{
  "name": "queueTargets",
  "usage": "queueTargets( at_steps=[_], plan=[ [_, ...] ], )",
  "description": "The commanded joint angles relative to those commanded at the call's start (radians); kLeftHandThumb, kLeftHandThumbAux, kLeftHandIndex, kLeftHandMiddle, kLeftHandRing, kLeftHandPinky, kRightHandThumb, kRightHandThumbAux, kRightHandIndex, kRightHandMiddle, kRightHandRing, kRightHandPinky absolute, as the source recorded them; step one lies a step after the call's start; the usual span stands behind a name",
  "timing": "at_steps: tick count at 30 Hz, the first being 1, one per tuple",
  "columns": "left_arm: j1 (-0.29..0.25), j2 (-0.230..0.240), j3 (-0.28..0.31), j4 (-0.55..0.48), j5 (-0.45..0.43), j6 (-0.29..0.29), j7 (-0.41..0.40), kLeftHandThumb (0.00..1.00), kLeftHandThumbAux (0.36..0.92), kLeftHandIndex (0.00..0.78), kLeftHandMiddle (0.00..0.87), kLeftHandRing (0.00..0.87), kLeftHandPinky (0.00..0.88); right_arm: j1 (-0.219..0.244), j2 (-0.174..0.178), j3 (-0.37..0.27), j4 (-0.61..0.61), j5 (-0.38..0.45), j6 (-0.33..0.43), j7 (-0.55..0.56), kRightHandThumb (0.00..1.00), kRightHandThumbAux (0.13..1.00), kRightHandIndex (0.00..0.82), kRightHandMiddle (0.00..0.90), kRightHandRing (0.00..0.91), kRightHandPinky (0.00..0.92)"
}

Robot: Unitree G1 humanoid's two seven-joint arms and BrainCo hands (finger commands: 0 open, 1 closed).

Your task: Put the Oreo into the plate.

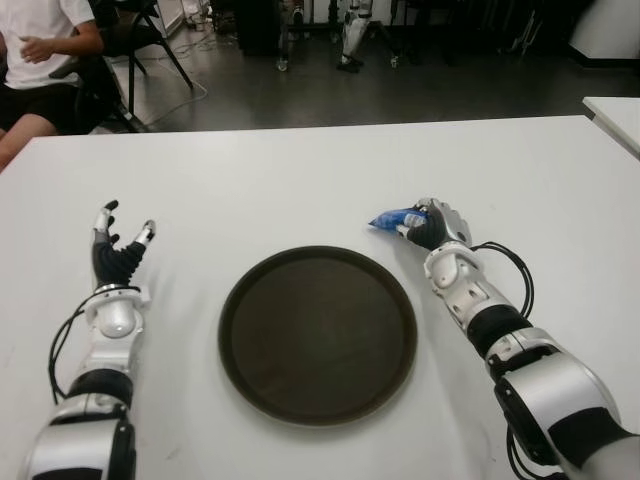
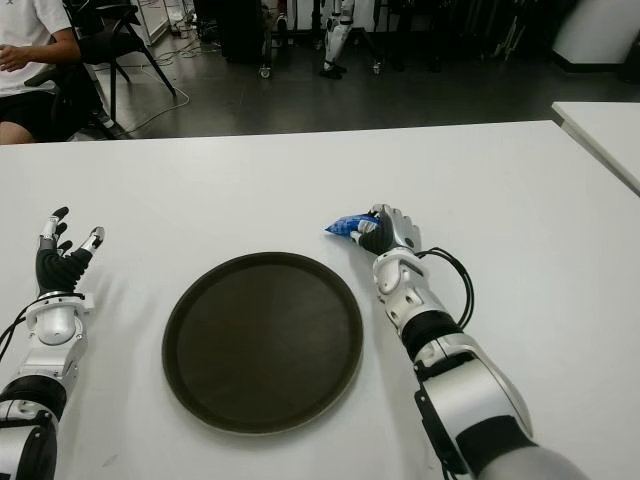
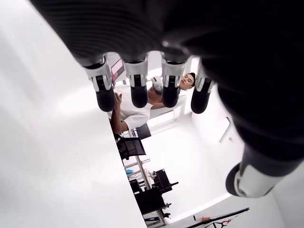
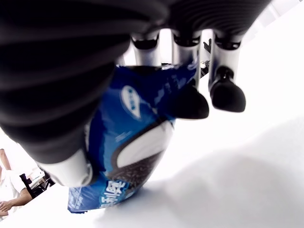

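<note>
The Oreo is a small blue packet (image 1: 393, 219) with a cookie picture on it (image 4: 137, 147). My right hand (image 1: 432, 226) is curled around it just above the white table, a little beyond the plate's far right rim. One end of the packet sticks out to the left of the fingers (image 4: 190, 102). The plate (image 1: 318, 334) is a round dark brown tray lying flat in the middle of the table, with nothing in it. My left hand (image 1: 118, 250) shows to the left of the plate, fingers (image 3: 137, 90) spread and holding nothing.
The white table (image 1: 300, 180) stretches far beyond the plate. A second white table's corner (image 1: 615, 115) shows at the far right. A seated person (image 1: 40, 60) and a chair (image 1: 140, 40) are past the table's far left edge.
</note>
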State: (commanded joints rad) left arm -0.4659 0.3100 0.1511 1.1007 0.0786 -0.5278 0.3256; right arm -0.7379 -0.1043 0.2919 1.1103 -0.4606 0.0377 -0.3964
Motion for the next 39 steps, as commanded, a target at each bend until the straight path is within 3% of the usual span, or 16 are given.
queueTargets(
  at_steps=[12,18,21,24,28,30,33,39],
  plan=[
    [0.003,-0.006,-0.003,-0.004,0.002,-0.012,-0.001,0.0,0.619,0.002,0.0,0.0,0.0,0.007,0.004,-0.041,-0.006,0.042,-0.032,0.011,0.71,0.714,0.442,0.815,0.818,0.811],
    [0.005,-0.006,0.001,-0.004,-0.004,-0.016,-0.006,0.0,0.632,0.0,0.0,0.0,0.0,0.023,0.001,-0.11,-0.028,0.123,-0.107,0.044,0.711,0.714,0.442,0.823,0.825,0.82],
    [0.004,-0.008,0.0,-0.004,-0.004,-0.019,-0.008,0.0,0.635,0.0,0.0,0.0,0.0,0.051,-0.015,-0.15,-0.099,0.175,-0.159,0.088,0.712,0.714,0.442,0.82,0.824,0.821],
    [0.004,-0.008,0.0,-0.004,-0.004,-0.019,-0.008,0.0,0.635,0.0,0.0,0.0,0.0,0.064,-0.02,-0.16,-0.13,0.187,-0.167,0.104,0.713,0.714,0.442,0.818,0.823,0.821],
    [0.002,-0.01,-0.002,-0.006,-0.003,-0.02,-0.012,0.0,0.632,0.0,0.0,0.0,0.0,0.135,-0.017,-0.266,-0.313,0.365,-0.231,0.277,0.714,0.714,0.442,0.819,0.821,0.821],
    [0.002,-0.01,-0.001,-0.005,-0.004,-0.02,-0.014,0.0,0.632,0.0,0.0,0.0,0.0,0.218,-0.008,-0.288,-0.508,0.456,-0.217,0.367,0.715,0.713,0.442,0.823,0.823,0.824],
    [0.002,-0.01,0.002,-0.003,-0.007,-0.021,-0.015,0.0,0.632,0.0,0.0,0.0,0.0,0.305,0.007,-0.292,-0.681,0.523,-0.212,0.432,0.717,0.712,0.442,0.829,0.829,0.831],
    [-0.001,-0.01,0.007,-0.003,-0.013,-0.017,-0.016,0.0,0.636,0.0,0.0,0.0,0.0,0.329,0.032,-0.326,-0.725,0.633,-0.259,0.541,0.716,0.712,0.442,0.836,0.836,0.843]
  ],
)
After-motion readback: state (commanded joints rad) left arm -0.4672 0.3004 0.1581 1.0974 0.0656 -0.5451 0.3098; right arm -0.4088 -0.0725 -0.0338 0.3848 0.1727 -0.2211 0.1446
